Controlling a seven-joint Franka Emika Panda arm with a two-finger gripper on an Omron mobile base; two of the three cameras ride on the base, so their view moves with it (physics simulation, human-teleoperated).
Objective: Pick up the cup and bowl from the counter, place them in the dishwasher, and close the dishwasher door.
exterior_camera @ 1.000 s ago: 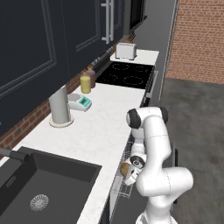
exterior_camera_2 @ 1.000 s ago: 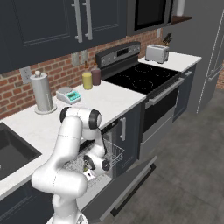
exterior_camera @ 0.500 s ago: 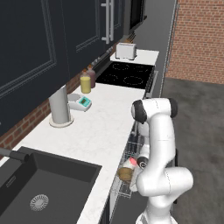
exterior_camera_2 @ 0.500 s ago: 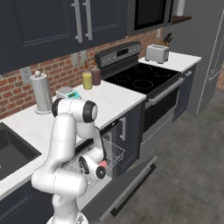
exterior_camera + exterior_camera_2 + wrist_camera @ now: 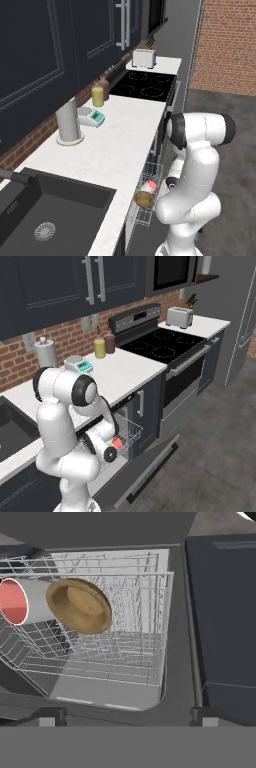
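One long white bench (image 5: pixel 117 145) runs under dark wall cabinets, carrying one black sink (image 5: pixel 45 210), one black cooktop (image 5: pixel 144 85), one toaster (image 5: pixel 143 58), one tall grey cylinder (image 5: pixel 68 121), one small scale (image 5: pixel 93 116) and two jars, one yellow (image 5: pixel 98 95) and one brown (image 5: pixel 104 89). Below the bench edge the one dishwasher (image 5: pixel 125 448) stands open, its single dishwasher door (image 5: pixel 137 471) tilted partway down toward the floor and its one grey wire rack (image 5: pixel 125 612) pulled out. The white arm (image 5: pixel 192 170) bends down beside the rack, leaving grey floor free to its outer side. In the rack lie the one cup (image 5: pixel 25 601), on its side with its salmon-red mouth showing, and the one bowl (image 5: pixel 80 606), tipped on its rim and touching the cup. Both sit near the middle; most of the rack is bare wire. The hand (image 5: pixel 127 714) hangs above the rack's near rim, fingers spread wide and holding nothing. A second ago the cup was still carried at the hand above the rack; now it rests inside, released.
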